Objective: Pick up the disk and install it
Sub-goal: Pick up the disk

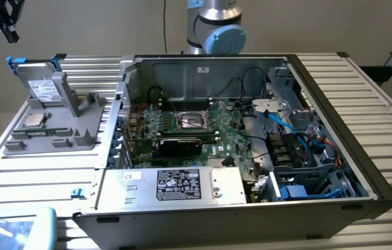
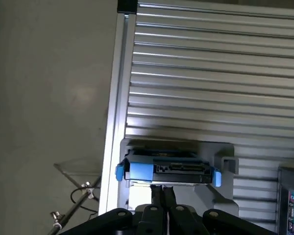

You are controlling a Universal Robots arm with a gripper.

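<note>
Slatted aluminium table (image 1: pixel 36 172) carries a grey fixture (image 1: pixel 77 107) holding the disk (image 2: pixel 166 169) on edge; the gripper (image 2: pixel 161 195), fingers pressed together and empty, hangs above it, apart; disk's top edge runs along the finger-closing line.

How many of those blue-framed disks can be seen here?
1. The disk is propped on the grey stand at the exterior view's left, beside the open computer case. Others may be hidden in its bays.

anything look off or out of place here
Nothing stands out. The disk stands propped in its grey holder, the shut gripper hangs above it without touching, and the computer case lies open beside them.
</note>
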